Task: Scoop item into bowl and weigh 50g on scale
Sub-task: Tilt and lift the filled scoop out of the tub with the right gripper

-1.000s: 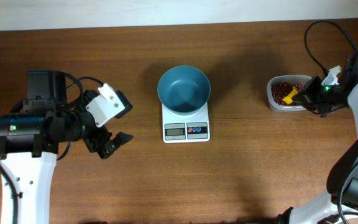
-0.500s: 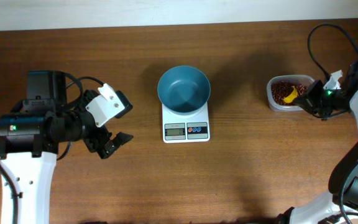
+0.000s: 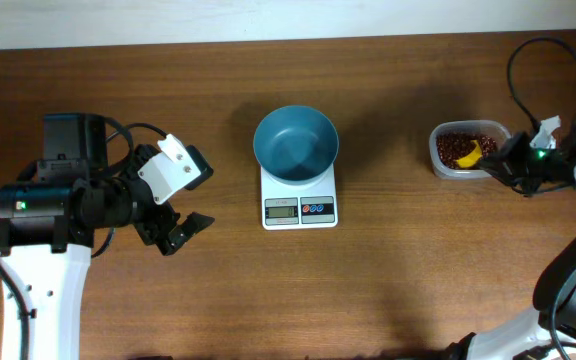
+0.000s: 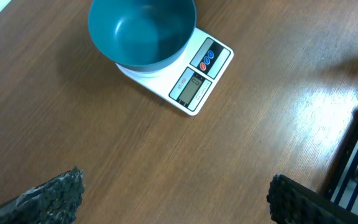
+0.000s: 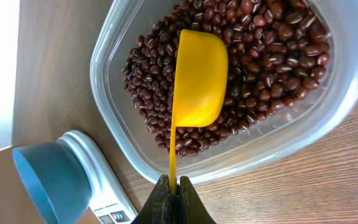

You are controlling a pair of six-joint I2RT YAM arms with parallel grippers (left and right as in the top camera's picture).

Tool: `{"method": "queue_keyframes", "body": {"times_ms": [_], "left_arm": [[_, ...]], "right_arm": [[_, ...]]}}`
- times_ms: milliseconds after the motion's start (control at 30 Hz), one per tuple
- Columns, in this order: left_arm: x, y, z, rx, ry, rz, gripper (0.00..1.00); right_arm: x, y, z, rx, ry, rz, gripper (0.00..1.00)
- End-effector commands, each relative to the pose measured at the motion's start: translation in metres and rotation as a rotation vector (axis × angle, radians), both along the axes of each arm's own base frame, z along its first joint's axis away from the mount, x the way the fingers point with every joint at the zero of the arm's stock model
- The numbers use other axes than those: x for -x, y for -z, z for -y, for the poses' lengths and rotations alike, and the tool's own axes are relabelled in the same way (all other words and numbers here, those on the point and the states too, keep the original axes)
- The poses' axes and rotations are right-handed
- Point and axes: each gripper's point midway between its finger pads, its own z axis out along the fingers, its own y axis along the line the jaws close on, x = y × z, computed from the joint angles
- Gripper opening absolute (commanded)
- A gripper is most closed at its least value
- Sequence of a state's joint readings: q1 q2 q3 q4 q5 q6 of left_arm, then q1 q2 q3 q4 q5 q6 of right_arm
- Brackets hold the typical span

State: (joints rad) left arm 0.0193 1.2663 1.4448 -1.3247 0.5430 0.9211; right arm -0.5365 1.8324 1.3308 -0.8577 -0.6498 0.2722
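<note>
Right pincer clamped together on the thin handle of a yellow scoop. The scoop's cup rests on red-brown beans in a clear tub, upper right of the overhead view. Left pincer, fingers apart, hangs at far left. A teal bowl sits on the white scale at the centre of the wooden worktop.

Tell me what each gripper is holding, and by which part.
Right gripper pinches the yellow scoop by the end of its handle, over the beans. Left gripper is open, holding nothing.
</note>
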Motion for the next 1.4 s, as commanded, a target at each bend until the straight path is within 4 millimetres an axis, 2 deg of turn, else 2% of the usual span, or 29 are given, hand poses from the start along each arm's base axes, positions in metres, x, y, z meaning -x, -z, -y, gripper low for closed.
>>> {"method": "queue_keyframes", "body": {"times_ms": [0,100,267,500,600,967,1200,1367], "left_arm": [[0.0,-0.004,0.001,0.012,0.011,0.015,0.99],[0.0,-0.004,0.001,0.012,0.011,0.015,0.99],[0.0,-0.004,0.001,0.012,0.011,0.015,0.99],[0.0,-0.004,0.001,0.012,0.011,0.015,0.99],[0.0,-0.004,0.001,0.012,0.011,0.015,0.99],[0.0,-0.004,0.001,0.012,0.011,0.015,0.99],[0.0,-0.004,0.001,0.012,0.011,0.015,0.99],[0.0,-0.004,0.001,0.012,0.011,0.015,0.99]], "right_arm": [[-0.001,-0.005,-0.003,-0.059,-0.039,0.061,0.04],[-0.002,-0.01,-0.008,-0.071,-0.09,0.115,0.04],[0.0,-0.008,-0.011,-0.066,-0.123,0.13,0.04],[0.024,0.029,-0.03,-0.135,-0.12,0.085,0.04],[0.03,0.036,-0.034,-0.145,-0.118,0.071,0.04],[0.021,0.032,-0.032,-0.136,-0.131,0.128,0.04],[0.021,0.013,-0.006,-0.198,-0.08,0.26,0.04],[0.021,0.009,-0.006,-0.206,-0.091,0.289,0.04]]}}
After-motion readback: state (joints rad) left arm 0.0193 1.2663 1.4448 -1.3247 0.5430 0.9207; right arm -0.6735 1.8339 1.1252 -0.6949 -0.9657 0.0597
